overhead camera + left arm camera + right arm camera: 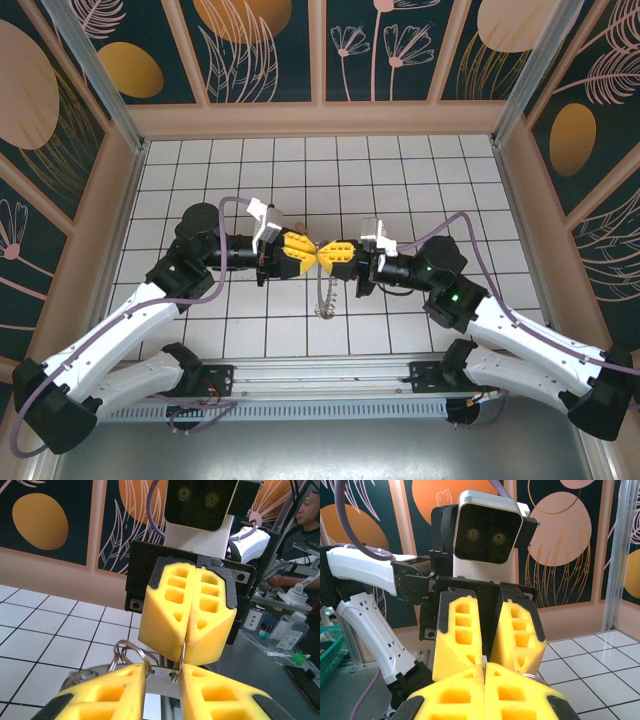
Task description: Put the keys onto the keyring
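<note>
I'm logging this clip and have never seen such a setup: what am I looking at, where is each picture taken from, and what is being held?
These are two robot arms bolted at the near edge of a white tiled table. Each arm ends in a yellow two-finger pincer. The top view looks down from above and behind the arms. In it, the left pincer and the right pincer meet tip to tip over the table. The other two pictures come from a camera on each wrist, so each shows its own fingers at the bottom and the opposite pincer facing it. The right pincer is shut on the thin metal keyring, which hangs above the tiles. The left pincer's jaws stand slightly apart at that ring, with small split rings by one finger. I cannot pick out the key.
</note>
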Robot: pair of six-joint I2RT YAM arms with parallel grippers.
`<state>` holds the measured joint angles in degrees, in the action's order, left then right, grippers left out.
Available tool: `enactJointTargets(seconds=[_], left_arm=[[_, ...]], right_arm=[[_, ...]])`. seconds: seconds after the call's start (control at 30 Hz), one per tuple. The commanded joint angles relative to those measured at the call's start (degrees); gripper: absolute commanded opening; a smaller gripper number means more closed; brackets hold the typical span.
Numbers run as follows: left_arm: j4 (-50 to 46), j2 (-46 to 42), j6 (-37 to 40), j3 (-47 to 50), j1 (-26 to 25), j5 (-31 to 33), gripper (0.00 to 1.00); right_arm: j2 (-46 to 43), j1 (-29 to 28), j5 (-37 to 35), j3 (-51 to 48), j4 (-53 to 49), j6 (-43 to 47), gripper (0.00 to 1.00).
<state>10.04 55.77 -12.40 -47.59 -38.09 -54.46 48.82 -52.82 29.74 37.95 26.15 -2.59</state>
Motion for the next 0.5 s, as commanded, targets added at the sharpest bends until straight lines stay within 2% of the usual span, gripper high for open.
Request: enactJointTargets(seconds=[0.0,0.1,0.17,0.2,0.3,0.33,0.47], left_arm=[[0.1,0.5,1.3,-0.9,-0.5,-0.9,0.22],[0.8,0.5,1.0,-0.8,-0.7,-1.2,0.18],[1.3,0.5,0.7,-0.7,-0.7,-1.4,0.04],[1.5,0.5,0.7,-0.7,-0.6,-1.4,0.0],[1.7,0.3,0.9,-0.4,-0.7,-0.9,0.0],[1.8,0.2,1.0,-0.3,-0.7,-0.8,0.0],[1.7,0.0,1.3,-0.2,-0.7,-0.7,0.0]], right_arm=[[0.2,0.2,1.7,0.9,5.4,-1.2,0.0],[0.9,0.2,1.4,1.1,4.7,-1.4,0.0],[1.3,0.1,0.8,1.4,3.8,-1.1,0.0],[1.3,0.0,0.3,1.5,3.3,-1.0,0.0],[0.5,-0.3,-1.7,1.9,0.6,-0.1,0.0],[0.0,-0.5,-2.9,2.1,-1.0,0.4,0.03],[-2.5,-1.1,-7.8,2.7,-8.4,1.9,0.24]])
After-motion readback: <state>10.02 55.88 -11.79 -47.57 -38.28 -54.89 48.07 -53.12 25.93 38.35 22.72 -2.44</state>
